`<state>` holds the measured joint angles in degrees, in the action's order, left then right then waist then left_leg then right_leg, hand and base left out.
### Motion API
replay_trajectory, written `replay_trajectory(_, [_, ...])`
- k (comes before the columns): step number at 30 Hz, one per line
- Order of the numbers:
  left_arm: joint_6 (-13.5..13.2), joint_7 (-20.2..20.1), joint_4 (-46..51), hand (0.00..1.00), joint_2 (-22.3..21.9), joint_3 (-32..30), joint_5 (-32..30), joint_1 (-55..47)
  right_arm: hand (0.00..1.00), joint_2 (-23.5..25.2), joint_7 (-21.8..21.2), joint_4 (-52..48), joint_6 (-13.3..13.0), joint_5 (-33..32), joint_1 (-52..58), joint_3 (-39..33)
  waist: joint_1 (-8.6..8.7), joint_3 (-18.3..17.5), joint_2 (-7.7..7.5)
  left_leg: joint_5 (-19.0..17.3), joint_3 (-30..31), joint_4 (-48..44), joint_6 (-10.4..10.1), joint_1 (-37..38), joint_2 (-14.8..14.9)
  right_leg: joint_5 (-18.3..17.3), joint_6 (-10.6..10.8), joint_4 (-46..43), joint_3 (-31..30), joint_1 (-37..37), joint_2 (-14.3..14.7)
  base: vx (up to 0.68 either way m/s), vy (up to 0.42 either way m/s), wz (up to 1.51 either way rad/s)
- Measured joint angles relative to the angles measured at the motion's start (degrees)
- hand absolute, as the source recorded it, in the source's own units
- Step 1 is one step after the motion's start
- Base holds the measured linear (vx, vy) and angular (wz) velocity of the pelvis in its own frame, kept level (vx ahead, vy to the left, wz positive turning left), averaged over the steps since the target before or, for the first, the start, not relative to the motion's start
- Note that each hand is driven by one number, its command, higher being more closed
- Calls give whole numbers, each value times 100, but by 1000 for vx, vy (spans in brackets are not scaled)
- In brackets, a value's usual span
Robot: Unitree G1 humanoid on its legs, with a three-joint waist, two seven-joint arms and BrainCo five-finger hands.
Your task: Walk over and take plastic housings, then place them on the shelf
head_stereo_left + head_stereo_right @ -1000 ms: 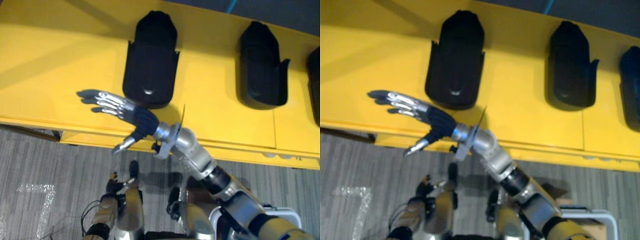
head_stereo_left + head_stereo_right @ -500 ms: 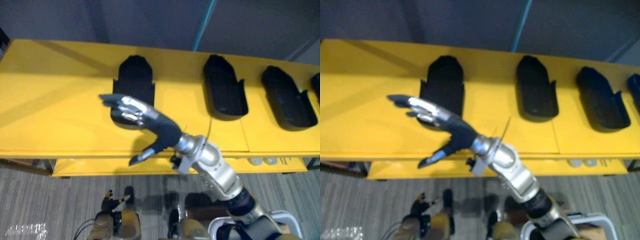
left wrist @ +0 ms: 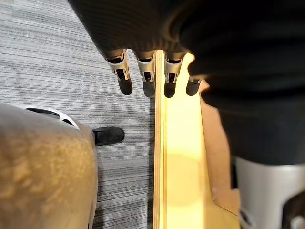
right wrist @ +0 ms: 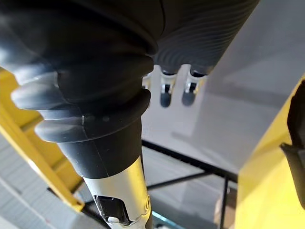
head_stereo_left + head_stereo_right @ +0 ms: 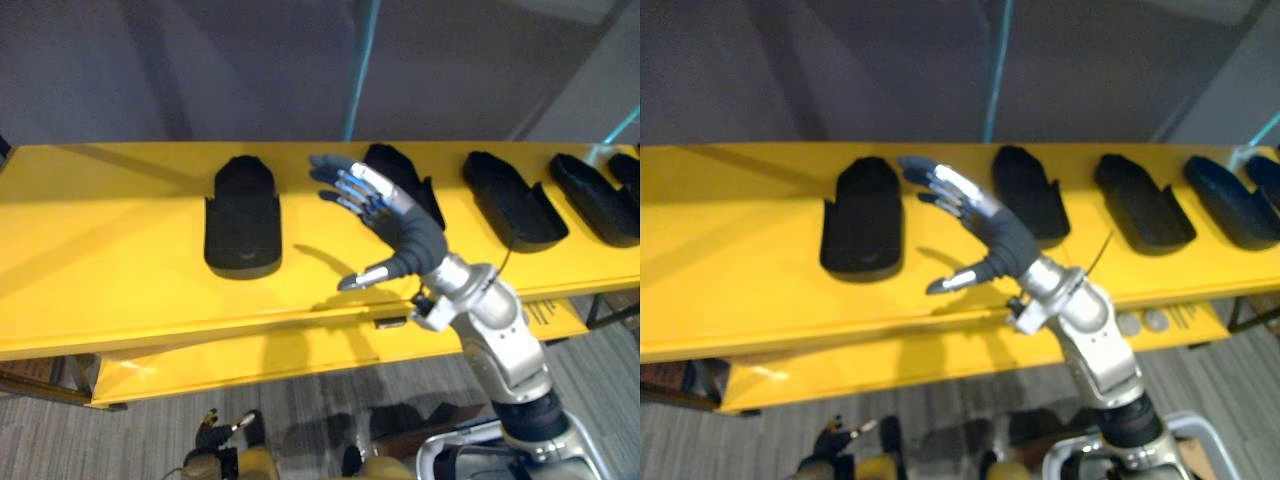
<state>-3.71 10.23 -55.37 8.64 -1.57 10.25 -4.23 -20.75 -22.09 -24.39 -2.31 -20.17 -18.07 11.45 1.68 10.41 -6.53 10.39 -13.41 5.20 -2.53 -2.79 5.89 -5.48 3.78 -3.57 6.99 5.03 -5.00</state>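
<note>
1. From where I stand, the black plastic housings sit in a row along the top of the yellow shelf [image 5: 110, 270], and neither hand has one
2. The second housing [image 5: 1028, 193] is the closest to the right hand [image 5: 410, 232]; it lies just behind the back of that hand, and in the left eye view the fingers cover part of it
3. The first housing [image 5: 243, 217] lies out past the right hand's fingertips, near them but clearly apart
4. The third housing [image 5: 512, 197] and fourth housing [image 5: 595, 197] lie on the wrist side of the right hand, well apart from it, with a fifth housing [image 5: 1265, 168] beyond them
5. The right hand is held up over the shelf top with its fingers spread wide and nearly straight and the thumb stuck out toward the shelf's front edge; it grips nothing
6. The left hand [image 3: 145, 78] hangs low with its fingers loose and relaxed, and it is empty too
7. Past the left hand's fingertips I see the grey floor [image 3: 71, 71] and the edge of the shelf's lower tier [image 5: 250, 360]
</note>
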Motion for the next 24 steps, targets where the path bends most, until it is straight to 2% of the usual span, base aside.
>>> replay_trajectory(2, [-12, -20, -8, 0, 5, -9, 1, -21, 0, -6, 129, 0, 7, 174, 41, -269, 10, -51, -28, -2, -40, 0, 1, 5, 1, 20, 1, 22, -47, 0, 3, 2, 14, -9])
replay_trajectory(4, [-108, -40, -52, 0, 7, -66, 2, -39, 0, -109, 474, 2, 14, 438, 165, -854, 29, -84, -63, -20, -150, 1, 2, 53, 9, 54, -7, 42, -112, 1, -5, -11, 23, -20])
replay_trajectory(7, [-130, -56, -187, 0, 35, -96, 7, -74, 0, -438, 967, 5, 32, 562, 531, -1849, 155, -199, -75, -51, -278, 3, -11, 69, 12, 82, -11, 50, -249, -66, -7, -11, 26, -22])
replay_trajectory(11, [-127, -133, -215, 0, 66, -236, 5, -325, 0, -732, 1531, 29, 28, 795, 1253, -3143, 486, -426, -56, -58, -423, 5, -8, 78, 24, 106, -9, 63, -400, -146, 4, 8, 15, -20])
replay_trajectory(14, [-128, -176, -257, 0, 88, -262, -7, -447, 0, -811, 1907, 99, -24, 800, 1711, -3724, 670, -546, -22, -73, -589, 7, -28, 130, 56, 162, 4, 105, -557, -182, 16, 16, -1, -28])
replay_trajectory(15, [-128, -176, -258, 0, 88, -263, -7, -448, 0, -811, 1913, 102, -26, 800, 1719, -3730, 676, -547, -22, -73, -593, 7, -29, 133, 57, 164, 4, 105, -560, -182, 16, 5, 8, -31])
replay_trajectory(16, [-128, -185, -338, 0, 91, -315, -17, -487, 0, -812, 2102, 282, -54, 806, 1899, -3969, 772, -597, -9, -90, -670, 9, -27, 175, 59, 181, 4, 129, -644, -178, 12, 2, 17, -26])
replay_trajectory(17, [-126, -196, -407, 0, 88, -396, -34, -507, 0, -811, 2208, 389, -83, 806, 2029, -4124, 853, -638, -25, -102, -750, 9, -26, 195, 60, 187, 7, 132, -702, -196, 9, 6, 16, -32])
replay_trajectory(24, [-119, -270, -416, 0, 113, -546, -186, -666, 0, -807, 2702, 715, -137, 796, 2426, -4668, 1139, -833, -136, -178, -1047, 12, -45, 280, 60, 220, -18, 121, -971, -287, -6, -9, 23, -21])
